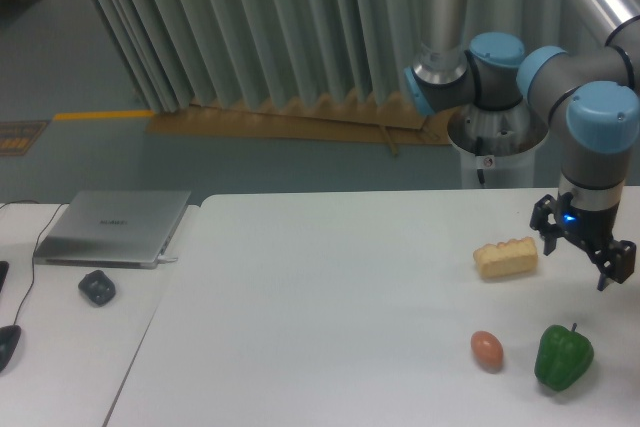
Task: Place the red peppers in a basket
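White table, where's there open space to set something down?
The wide stretch of the table left of the bread and egg is bare. The right end is crowded: bread, egg, green pepper, with the open gripper above.

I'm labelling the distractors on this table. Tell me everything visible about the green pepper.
The green pepper is a glossy, lobed bell pepper, plastic-looking, with a short dark stem pointing up. It stands upright on the white table near the front right corner, right of the brown egg and apart from it. Nothing touches it; the gripper hangs open above and behind.
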### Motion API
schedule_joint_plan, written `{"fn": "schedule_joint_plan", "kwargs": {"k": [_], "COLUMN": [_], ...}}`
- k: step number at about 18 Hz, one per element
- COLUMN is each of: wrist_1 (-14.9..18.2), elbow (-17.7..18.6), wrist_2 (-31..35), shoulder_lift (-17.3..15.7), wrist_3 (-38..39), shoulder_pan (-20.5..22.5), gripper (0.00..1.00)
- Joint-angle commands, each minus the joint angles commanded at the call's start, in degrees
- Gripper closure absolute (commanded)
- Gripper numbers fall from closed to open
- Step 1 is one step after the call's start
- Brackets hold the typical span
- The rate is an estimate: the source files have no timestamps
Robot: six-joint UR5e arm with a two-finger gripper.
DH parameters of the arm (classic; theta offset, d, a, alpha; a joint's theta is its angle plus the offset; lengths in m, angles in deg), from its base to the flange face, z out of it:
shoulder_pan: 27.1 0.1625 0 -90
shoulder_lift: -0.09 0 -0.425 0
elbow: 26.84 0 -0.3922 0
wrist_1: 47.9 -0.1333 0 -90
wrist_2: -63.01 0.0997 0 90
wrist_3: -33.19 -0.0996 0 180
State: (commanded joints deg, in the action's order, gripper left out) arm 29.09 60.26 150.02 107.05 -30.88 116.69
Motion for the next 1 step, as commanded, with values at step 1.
{"fn": "schedule_joint_plan", "kwargs": {"k": [1], "wrist_1": [0.00], "elbow": [0.00], "wrist_2": [-0.44], "shoulder_lift": [-0.26], "wrist_3": [0.00], "shoulder_pan": [0.09], "gripper": [0.00]}}
